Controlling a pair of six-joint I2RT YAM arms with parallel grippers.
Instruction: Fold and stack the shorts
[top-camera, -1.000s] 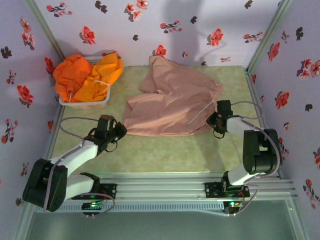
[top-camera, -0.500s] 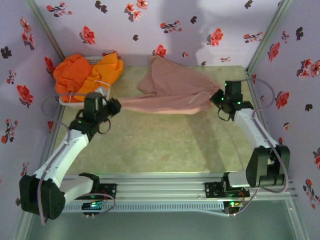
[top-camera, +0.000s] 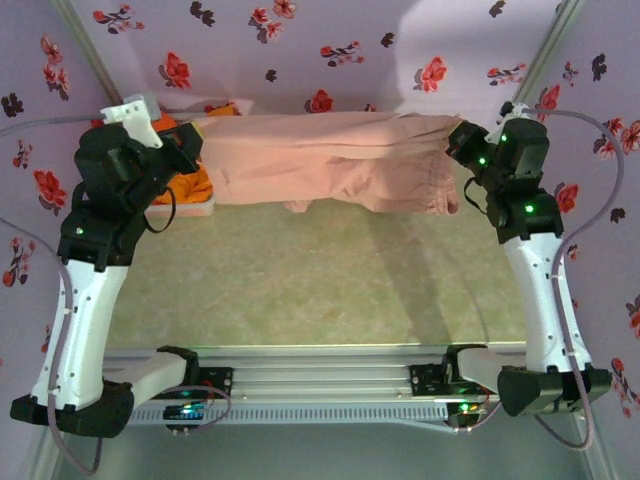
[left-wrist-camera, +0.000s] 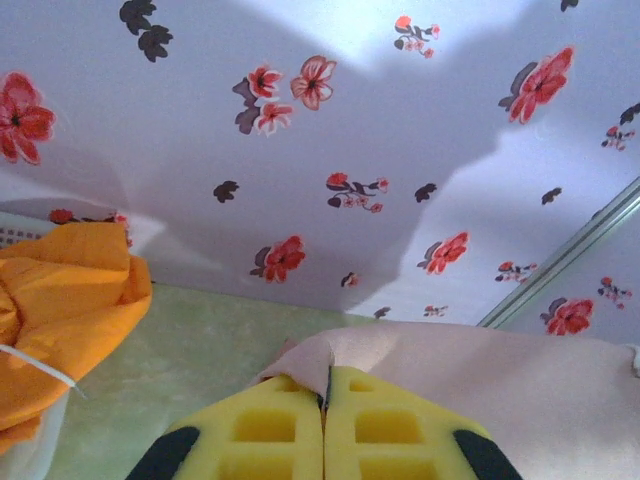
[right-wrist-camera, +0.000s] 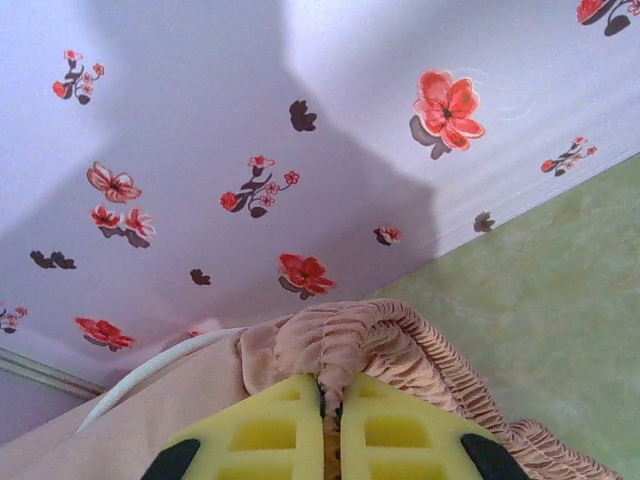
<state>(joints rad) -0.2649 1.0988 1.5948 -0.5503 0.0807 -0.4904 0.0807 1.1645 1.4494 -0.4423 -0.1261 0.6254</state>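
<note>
The left gripper (left-wrist-camera: 325, 388) has its yellow jaws pressed together on a corner of the pink-beige shorts (top-camera: 330, 160), with a thin fold of cloth pinched in the seam between them. The right gripper (right-wrist-camera: 332, 392) is clamped the same way on the gathered waistband (right-wrist-camera: 400, 335), and a white drawstring (right-wrist-camera: 150, 368) trails off to its left. Seen from above, the shorts hang in the air between the two grippers across the far part of the cell. The top edge is taut and the lower part droops in loose folds above the table (top-camera: 300, 290), which it seems not to touch.

I judge the step in hand to be spreading the garment so it can be laid flat for the first fold. To do that well, both grips should keep level with even tension and come down together over the open middle of the table. The hanging edge should touch first, then be drawn toward the near side so the cloth lays out without creases. Pulling the grippers further apart looks unwise, since the left pinch is shallow and could slip.

The table is pale mottled green. At its far left, the orange shorts (left-wrist-camera: 60, 300) lie heaped in a white mesh basket (top-camera: 203, 208), just beside the left arm, so the descent should keep right of it. The walls (top-camera: 300, 50) are lilac with red flowers, with metal posts in the far corners
</note>
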